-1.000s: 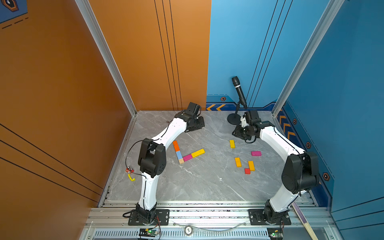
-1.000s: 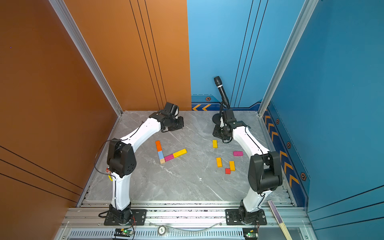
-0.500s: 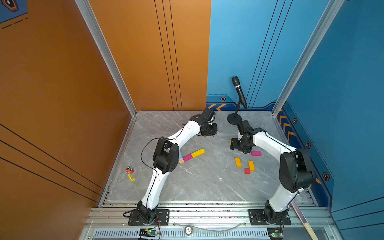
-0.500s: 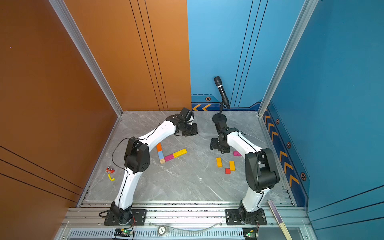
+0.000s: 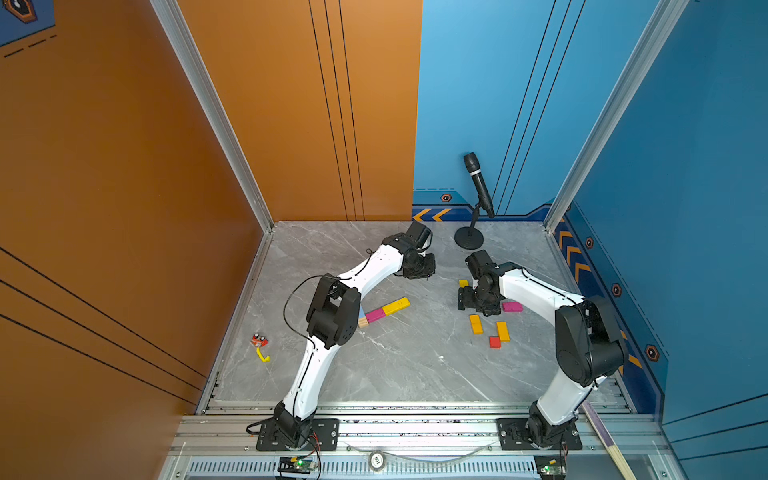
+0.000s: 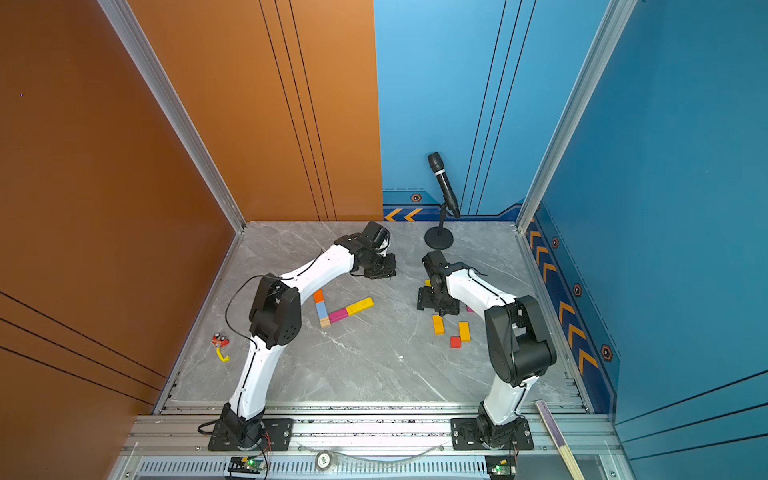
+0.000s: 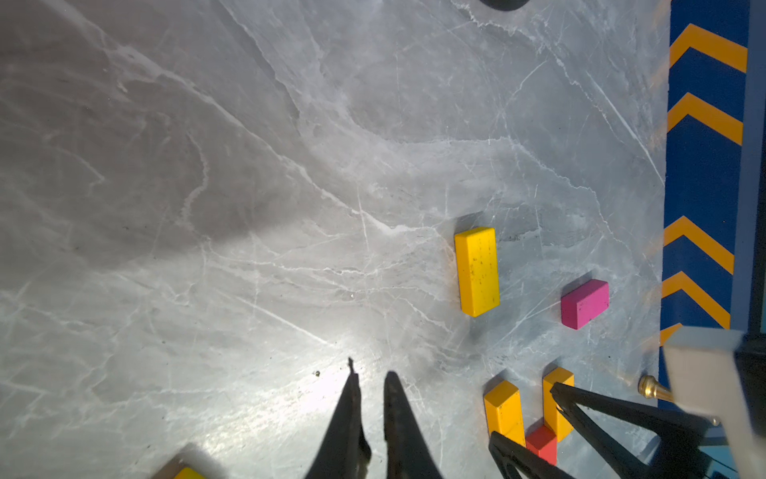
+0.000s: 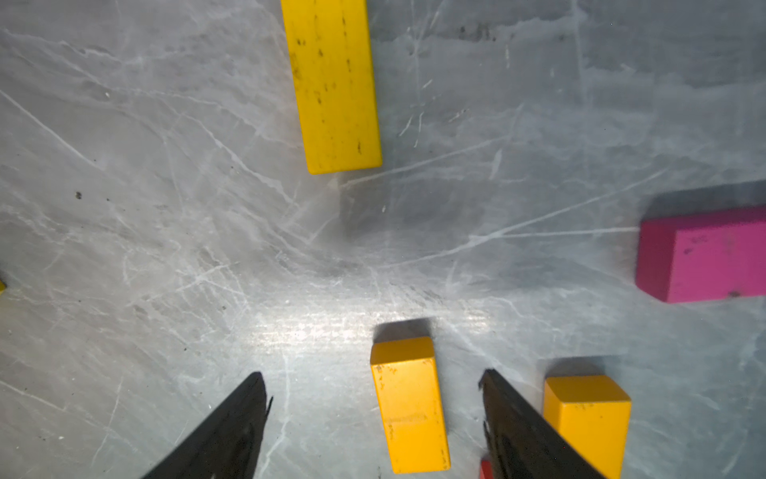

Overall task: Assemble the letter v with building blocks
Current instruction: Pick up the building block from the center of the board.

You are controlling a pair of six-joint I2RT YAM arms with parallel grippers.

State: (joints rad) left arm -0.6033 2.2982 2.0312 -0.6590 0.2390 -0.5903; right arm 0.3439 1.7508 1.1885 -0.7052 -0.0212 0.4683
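Straddling one of two amber bricks, right gripper spread; left gripper nearly pressed together; one red cube.

On my left, five flat blocks touch end to end in a V shape. An orange block, a light blue block and a plain wood cube make one stroke, and a pink block and a yellow block make the other. Loose on my right lie an amber block, its amber twin, a red cube just beside them, a yellow brick and a pink brick.
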